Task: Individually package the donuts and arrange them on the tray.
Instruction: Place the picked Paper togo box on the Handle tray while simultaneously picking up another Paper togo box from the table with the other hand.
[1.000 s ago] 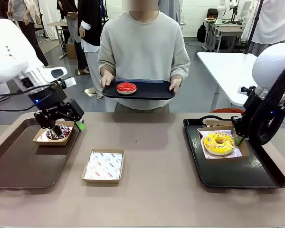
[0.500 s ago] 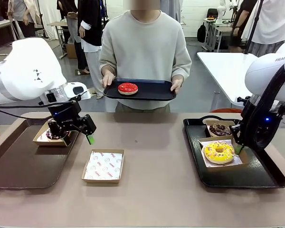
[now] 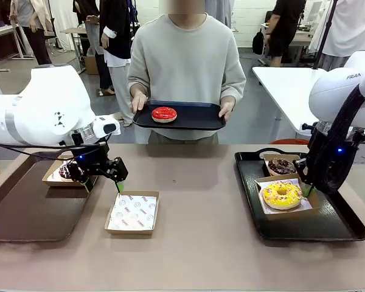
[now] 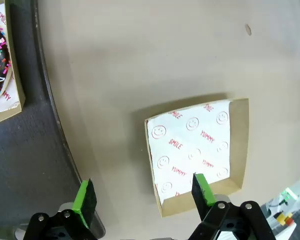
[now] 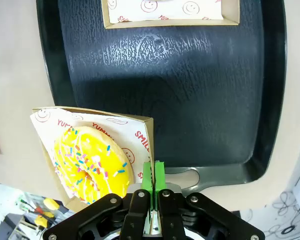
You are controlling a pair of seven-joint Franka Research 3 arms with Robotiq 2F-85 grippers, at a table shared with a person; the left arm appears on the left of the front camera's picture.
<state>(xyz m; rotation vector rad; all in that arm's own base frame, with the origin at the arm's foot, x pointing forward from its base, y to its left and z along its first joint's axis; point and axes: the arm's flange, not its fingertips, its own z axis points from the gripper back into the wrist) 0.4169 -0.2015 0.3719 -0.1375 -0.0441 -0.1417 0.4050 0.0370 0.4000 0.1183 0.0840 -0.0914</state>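
Cardboard cartons are filled by the dark donut, the sprinkled chocolate donut and the yellow donut, whose carton is pinched by the closed right gripper; the red donut is left unpackaged on the person's tray, the empty carton hovered over by the wide-open left gripper.

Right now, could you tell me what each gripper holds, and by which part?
Right gripper: the box under the yellow donut, by its side wall. Left gripper: nothing.
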